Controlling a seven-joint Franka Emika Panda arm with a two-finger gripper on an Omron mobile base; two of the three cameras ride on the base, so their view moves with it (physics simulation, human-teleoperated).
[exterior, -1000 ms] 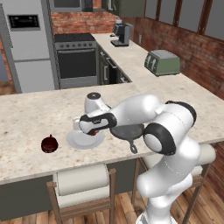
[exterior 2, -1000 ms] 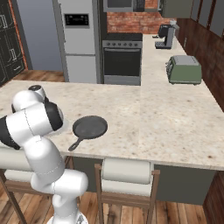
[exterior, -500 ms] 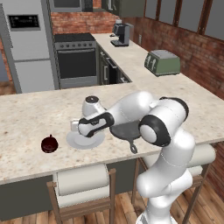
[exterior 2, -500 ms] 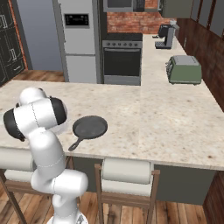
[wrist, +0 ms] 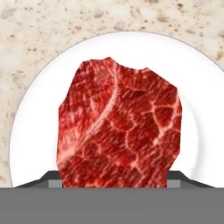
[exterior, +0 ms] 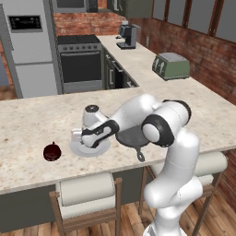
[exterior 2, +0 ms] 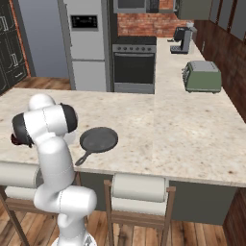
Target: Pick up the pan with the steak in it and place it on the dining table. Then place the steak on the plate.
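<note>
The steak [wrist: 120, 127] is held between the gripper's [exterior: 93, 138] jaws, clamped at its near end, directly over the white plate [wrist: 192, 105]. The plate rests on the dining table [exterior: 32, 120], the empty pan [exterior 2: 98, 140] just beside it. Farther off, a green toaster [exterior: 171, 66] is seen.

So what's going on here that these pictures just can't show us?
- Whether the steak rests on the plate or hangs just above it: the hand view looks straight down, and its lower end is cut off.
- The steak in the left base view: the hand covers it.
- The plate in the right base view: the arm blocks it.
- The pan looks empty.
</note>
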